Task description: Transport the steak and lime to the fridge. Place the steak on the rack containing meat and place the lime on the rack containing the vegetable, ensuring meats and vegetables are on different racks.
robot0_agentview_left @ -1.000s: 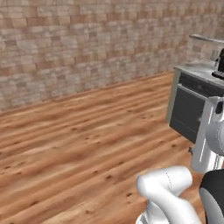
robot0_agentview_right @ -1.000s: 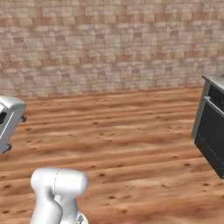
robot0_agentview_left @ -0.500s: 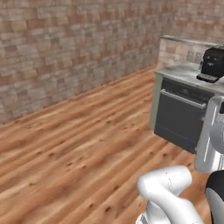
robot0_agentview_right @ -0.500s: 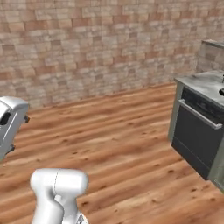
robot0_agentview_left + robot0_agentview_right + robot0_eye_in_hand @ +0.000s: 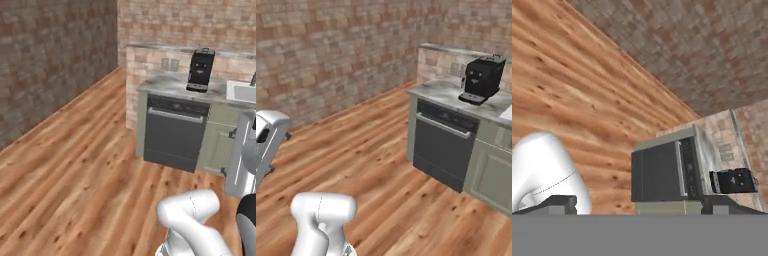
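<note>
Brick wall on the left, plank floor beside it, then dark dishwasher under the grey table, black coffee machine upright on top; in the hand view the fingers stand wide apart

One dark dishwasher sits under the marble surface. One black coffee machine stands on it at about one o'clock. Two wall outlets show behind. One white sink lies at two o'clock.
</note>
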Tool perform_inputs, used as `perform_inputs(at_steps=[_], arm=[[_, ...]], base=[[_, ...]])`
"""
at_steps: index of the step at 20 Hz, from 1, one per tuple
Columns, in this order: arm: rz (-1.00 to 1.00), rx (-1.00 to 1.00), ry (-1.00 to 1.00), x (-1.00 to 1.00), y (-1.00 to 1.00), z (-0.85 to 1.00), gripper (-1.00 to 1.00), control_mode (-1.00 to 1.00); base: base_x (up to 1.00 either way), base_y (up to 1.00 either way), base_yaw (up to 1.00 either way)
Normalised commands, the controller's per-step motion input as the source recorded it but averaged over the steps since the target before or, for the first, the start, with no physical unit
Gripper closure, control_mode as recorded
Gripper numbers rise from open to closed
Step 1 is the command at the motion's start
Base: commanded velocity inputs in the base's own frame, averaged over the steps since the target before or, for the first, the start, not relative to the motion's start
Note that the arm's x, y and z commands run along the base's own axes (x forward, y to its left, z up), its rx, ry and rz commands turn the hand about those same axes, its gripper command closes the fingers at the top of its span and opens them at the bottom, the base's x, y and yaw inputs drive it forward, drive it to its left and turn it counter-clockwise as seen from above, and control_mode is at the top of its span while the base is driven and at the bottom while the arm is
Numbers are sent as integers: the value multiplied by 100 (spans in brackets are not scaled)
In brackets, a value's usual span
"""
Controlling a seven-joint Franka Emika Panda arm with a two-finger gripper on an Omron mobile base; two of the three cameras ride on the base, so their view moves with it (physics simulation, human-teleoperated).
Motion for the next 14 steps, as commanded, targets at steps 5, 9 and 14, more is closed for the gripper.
perform_inputs(at_steps=[5,9,14], arm=[[0,0,0,0,0,0,-100,100],[0,0,0,0,0,0,-100,100],[0,0,0,0,0,0,-100,100]], base=[[100,90,-59],[100,100,-54],[100,100,-49]])
